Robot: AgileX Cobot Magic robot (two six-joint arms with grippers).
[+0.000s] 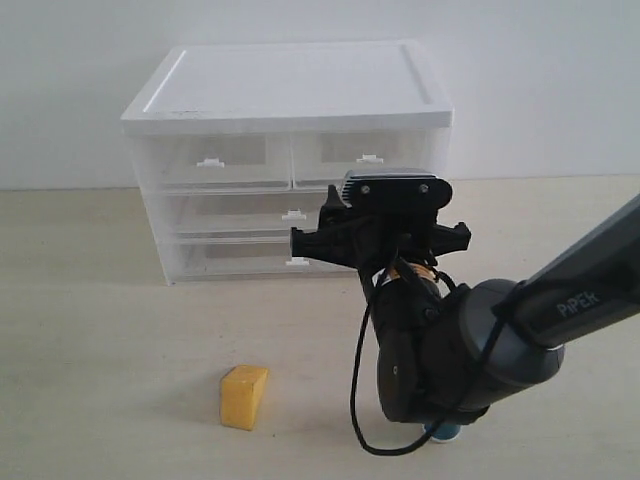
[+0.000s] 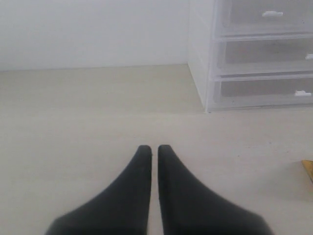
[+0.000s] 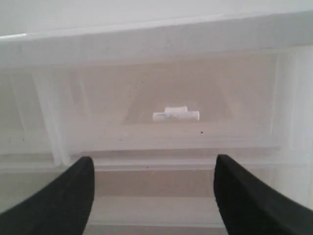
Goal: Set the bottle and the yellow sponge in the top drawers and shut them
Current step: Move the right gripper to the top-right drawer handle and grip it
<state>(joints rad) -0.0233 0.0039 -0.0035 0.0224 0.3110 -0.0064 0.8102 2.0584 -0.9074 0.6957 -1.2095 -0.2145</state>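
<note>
My right claw (image 3: pixel 154 159) hangs spread before the closed clear plastic top drawers (image 1: pixel 240 160), left claw (image 2: pixel 154 147) pressed together. Yellow foam sponge (image 1: pixel 244 397) and, seemingly, small teal bottle (image 1: pixel 441 431) sit on the table (image 1: pixel 100 330); nothing stowed.

A plain white wall (image 1: pixel 560 90) fills the upper part of the exterior view, evenly lit. Below it a pale beige wood-grain tabletop (image 1: pixel 90 320) spreads over the lower frame and meets the wall along a line at mid-height. At upper centre stands a small clear plastic drawer cabinet with a flat white lid (image 1: pixel 290 85), near the wall. The light is soft and the shadows are faint.
</note>
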